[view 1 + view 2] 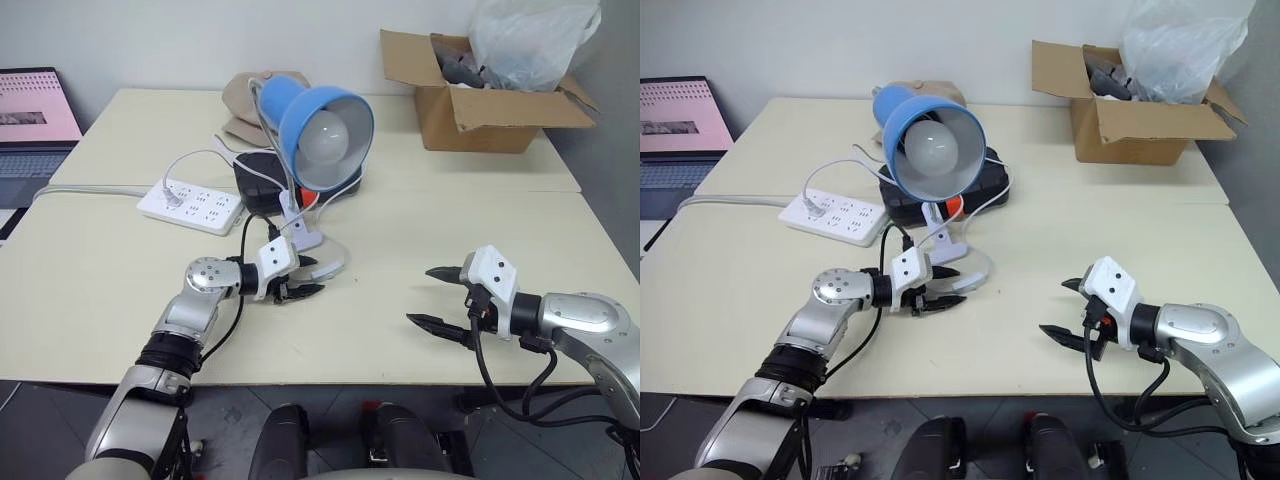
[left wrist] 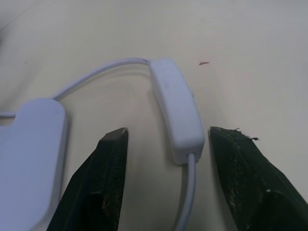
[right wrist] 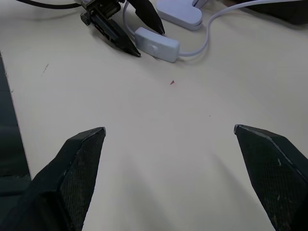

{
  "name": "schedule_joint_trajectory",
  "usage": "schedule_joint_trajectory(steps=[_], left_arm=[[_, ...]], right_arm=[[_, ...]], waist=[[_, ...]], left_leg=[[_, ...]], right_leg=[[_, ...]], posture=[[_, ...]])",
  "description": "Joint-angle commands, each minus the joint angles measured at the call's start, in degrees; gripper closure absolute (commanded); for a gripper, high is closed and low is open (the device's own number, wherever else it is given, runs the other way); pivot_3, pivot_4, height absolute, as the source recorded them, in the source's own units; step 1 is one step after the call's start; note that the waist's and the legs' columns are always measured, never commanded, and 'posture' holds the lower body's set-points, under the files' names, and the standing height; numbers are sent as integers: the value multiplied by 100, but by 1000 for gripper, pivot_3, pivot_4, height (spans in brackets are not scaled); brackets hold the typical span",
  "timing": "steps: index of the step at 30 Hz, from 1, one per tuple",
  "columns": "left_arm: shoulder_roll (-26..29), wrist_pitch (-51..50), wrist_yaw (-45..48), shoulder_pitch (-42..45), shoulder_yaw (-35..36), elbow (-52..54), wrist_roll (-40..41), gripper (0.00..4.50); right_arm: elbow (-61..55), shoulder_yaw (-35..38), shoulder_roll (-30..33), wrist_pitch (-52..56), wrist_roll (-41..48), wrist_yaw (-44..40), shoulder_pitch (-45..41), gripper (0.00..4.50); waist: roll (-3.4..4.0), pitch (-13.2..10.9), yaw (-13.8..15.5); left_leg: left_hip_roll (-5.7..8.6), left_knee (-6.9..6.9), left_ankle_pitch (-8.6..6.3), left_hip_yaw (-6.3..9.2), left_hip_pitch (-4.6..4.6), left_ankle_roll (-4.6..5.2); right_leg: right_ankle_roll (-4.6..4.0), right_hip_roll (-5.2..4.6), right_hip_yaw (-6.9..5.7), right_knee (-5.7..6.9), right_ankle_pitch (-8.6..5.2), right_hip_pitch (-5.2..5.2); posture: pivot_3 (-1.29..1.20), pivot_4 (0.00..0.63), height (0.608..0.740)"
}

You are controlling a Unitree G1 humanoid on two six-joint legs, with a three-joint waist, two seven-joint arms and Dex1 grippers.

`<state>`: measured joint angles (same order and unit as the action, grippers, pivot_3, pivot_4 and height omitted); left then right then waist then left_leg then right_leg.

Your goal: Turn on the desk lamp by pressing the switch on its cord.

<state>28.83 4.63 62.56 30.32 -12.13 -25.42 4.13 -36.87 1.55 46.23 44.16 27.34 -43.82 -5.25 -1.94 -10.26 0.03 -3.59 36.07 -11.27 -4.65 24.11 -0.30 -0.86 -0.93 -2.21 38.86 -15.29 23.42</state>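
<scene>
Left tool straddles the cord switch; right tool waits wide open near the front edge.

The left tool [image 2: 163, 144] sits low on the desk [image 1: 110, 270] with the switch [image 2: 175, 108] between its two fingers, gaps showing on both sides, so it is partly closed and not gripping. The cord [image 2: 96, 74] curves from the switch to the lamp [image 1: 325, 125] foot just beside it. The lamp stands mid-desk, its shade tilted forward, a power strip [image 1: 192, 205] to its left. The right tool [image 1: 438, 295], fingers spread, hovers over bare desk well apart from the switch. A cardboard box [image 1: 480, 95] sits at the far right corner; a laptop [image 1: 35, 125] lies beyond the left edge.
</scene>
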Motion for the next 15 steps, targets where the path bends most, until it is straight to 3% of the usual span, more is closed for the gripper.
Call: schedule_joint_trajectory(steps=[1,8,15], left_arm=[[-10,122,-2,126,-27,-76,-105,2689],[18,223,108,137,-54,-138,-121,4055],[-7,87,541,176,-80,327,173,4078]], right_arm=[[-195,146,52,-51,67,22,-62,0],[-158,161,95,-143,43,16,-71,0],[-321,451,220,-247,250,-116,-56,0]], waist=[[0,0,0],[0,0,-1],[0,0,-2]], left_leg=[[0,0,0,0,0,1],[0,0,1,0,-1,2],[1,0,1,-1,-1,2]], right_leg=[[2,0,1,0,1,0],[2,0,1,1,2,-1],[2,0,2,0,2,-1]], posture=[[0,150,740],[0,150,740],[0,150,740]])
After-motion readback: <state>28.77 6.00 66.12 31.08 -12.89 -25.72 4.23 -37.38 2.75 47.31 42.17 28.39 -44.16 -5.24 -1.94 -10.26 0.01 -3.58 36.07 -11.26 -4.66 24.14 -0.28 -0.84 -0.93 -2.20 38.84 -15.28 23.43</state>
